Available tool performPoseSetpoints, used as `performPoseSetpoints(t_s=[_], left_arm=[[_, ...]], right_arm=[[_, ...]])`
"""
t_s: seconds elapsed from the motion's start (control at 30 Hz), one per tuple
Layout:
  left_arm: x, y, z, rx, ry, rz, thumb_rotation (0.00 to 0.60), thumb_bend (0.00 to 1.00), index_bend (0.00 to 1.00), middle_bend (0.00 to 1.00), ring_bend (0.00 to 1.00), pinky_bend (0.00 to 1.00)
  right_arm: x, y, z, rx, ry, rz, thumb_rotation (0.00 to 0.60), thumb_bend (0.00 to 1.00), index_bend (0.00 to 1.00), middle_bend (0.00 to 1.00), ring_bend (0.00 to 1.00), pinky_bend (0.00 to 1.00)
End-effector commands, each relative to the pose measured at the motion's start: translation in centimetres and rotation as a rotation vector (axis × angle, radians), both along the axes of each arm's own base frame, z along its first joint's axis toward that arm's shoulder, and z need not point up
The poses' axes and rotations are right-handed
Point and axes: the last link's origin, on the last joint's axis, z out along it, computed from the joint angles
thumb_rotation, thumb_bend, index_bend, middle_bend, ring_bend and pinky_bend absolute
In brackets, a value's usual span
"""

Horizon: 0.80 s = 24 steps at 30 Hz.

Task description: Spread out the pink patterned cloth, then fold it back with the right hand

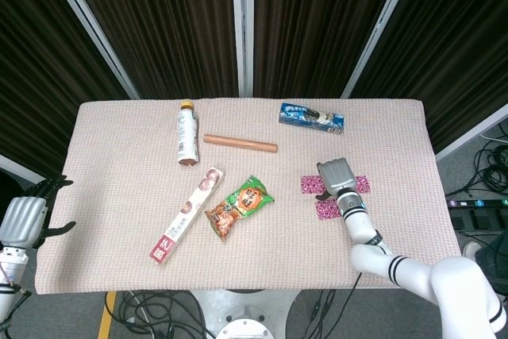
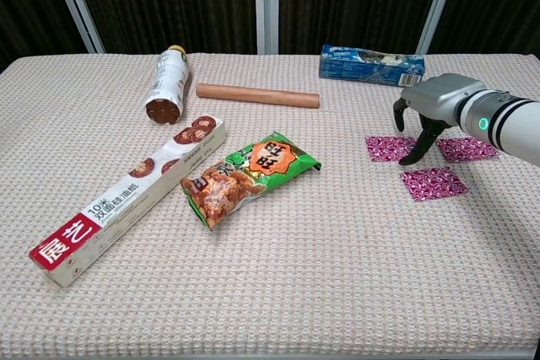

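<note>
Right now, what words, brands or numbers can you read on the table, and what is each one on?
"10米 双面硅油纸" on the long paper box, near its red end.
A large white character on that red end: too uncertain to quote.
Snack bag: orange label, characters too blurred to read.
Blue box: print too small.
Bottle: no legible text.
</note>
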Motion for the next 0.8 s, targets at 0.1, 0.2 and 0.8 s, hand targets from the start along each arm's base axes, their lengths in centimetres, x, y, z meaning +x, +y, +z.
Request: performPoseSetpoints(t_s=[0.1,0.2,0.8], left_arm=[[-0.1,0.1,0.1,0.002,0.001,0.001,0.6,0.05,0.29,0.29,0.24,0.33],[-0.1,0.1,0.1,0.003,0.003,0.002,0.6,0.05,0.29,0.29,0.24,0.33],[-0.5,0.4,0.3,0.006,0.005,0.016,0.6,0.05,0.29,0.29,0.24,0.34]], right_arm=[[0.2,-0.4,-0.2,0.005,-0.001,0.0,0.397,0.0,0.38,1.0,1.0,1.0],[0.4,-0.6,-0.4,0.015,-0.001,0.0,0.397,0.0,0.38,1.0,1.0,1.0],[0.4,-1.1,-1.3,0.046,0.01,-0.026,0.391,0.03,0.38,1.0,1.0,1.0]])
